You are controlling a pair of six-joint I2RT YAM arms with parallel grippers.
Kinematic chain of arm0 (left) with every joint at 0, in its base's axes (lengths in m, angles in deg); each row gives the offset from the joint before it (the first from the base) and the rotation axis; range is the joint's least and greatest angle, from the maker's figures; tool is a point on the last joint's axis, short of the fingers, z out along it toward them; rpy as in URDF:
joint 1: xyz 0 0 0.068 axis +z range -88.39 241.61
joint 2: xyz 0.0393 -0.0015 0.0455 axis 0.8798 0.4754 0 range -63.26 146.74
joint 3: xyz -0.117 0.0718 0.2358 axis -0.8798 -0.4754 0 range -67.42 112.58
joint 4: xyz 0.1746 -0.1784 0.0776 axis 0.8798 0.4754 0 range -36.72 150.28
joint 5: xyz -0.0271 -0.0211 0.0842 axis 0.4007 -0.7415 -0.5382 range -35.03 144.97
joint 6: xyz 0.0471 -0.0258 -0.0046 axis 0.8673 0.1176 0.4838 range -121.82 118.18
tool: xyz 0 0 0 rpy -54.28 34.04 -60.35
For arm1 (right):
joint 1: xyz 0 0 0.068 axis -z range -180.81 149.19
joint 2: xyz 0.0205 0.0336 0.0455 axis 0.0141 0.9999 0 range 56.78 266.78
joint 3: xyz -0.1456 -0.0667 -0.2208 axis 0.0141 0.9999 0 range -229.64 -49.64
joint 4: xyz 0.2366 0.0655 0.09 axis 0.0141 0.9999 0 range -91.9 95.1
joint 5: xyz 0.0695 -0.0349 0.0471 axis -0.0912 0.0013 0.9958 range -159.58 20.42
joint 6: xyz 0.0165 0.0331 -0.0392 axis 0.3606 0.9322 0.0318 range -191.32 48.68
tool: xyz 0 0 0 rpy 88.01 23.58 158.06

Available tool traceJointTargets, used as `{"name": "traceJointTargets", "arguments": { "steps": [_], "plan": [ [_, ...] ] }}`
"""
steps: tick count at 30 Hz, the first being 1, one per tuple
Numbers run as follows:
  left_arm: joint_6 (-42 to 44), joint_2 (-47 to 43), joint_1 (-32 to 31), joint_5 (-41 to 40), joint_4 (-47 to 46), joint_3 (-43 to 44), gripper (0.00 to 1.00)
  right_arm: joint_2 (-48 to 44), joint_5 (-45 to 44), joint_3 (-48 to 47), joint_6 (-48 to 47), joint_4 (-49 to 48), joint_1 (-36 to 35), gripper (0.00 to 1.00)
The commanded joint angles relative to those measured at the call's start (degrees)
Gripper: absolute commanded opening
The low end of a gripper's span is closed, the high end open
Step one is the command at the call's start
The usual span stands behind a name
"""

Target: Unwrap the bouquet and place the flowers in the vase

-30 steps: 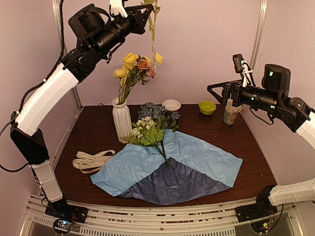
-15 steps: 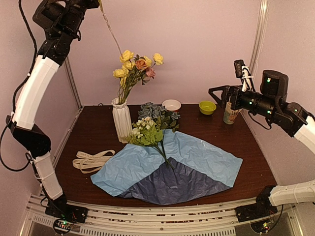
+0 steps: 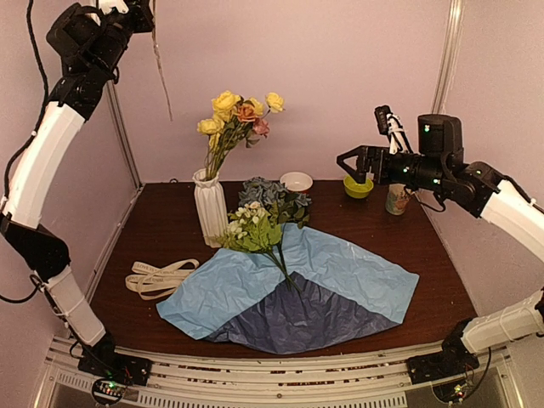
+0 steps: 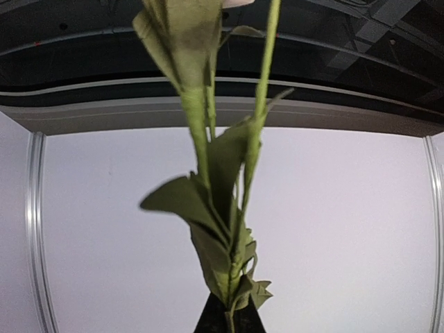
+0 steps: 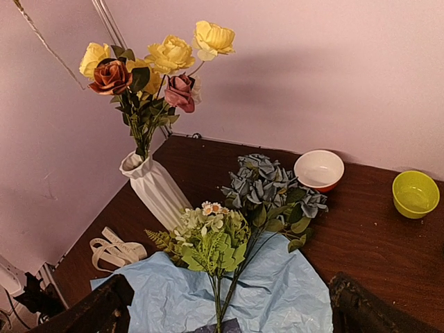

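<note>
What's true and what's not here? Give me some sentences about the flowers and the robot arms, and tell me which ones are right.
1. The vase has flowers in it. True.
2. The paper is wrapped round a bunch. False: it lies spread open under the loose bunches.
3. The left gripper holds a green stem up high. True.
4. The right gripper is shut on a rose. False: it is open and empty.
5. The ribbon is tied round the vase. False: it lies loose beside the paper.

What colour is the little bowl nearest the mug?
The bowl is lime green, clearest in the right wrist view.
</note>
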Motion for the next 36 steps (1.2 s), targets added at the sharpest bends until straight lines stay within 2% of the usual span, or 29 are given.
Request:
{"name": "traceJointTargets", "arguments": {
  "steps": [1,7,16,25,32,36],
  "plan": [
    [-4.8,-5.3,0.0,5.1,-1.9,-9.6,0.00,0.2,1.8,-1.3,4.4,-1.4,-0.1,1.00],
    [-7.4,-10.1,0.1,5.8,-6.7,-22.2,0.00,-1.6,1.5,2.4,6.4,-4.2,-0.1,1.00],
    [-12.7,-11.5,-0.1,8.2,-11.1,-31.5,0.00,-1.9,0.8,3.9,6.2,-5.2,-0.1,1.00],
    [-14.4,-12.7,-0.1,8.5,-15.3,-39.4,0.00,-1.7,0.4,3.8,3.9,-4.3,-0.1,1.00],
    [-14.4,-11.8,-0.1,9.3,-17.7,-42.8,0.00,-0.7,0.9,2.7,2.4,-3.9,-0.1,1.00],
    [-13.8,-10.1,0.0,8.7,-17.0,-39.8,0.00,-0.3,1.0,2.3,2.0,-3.6,-0.1,1.00]
  ]
}}
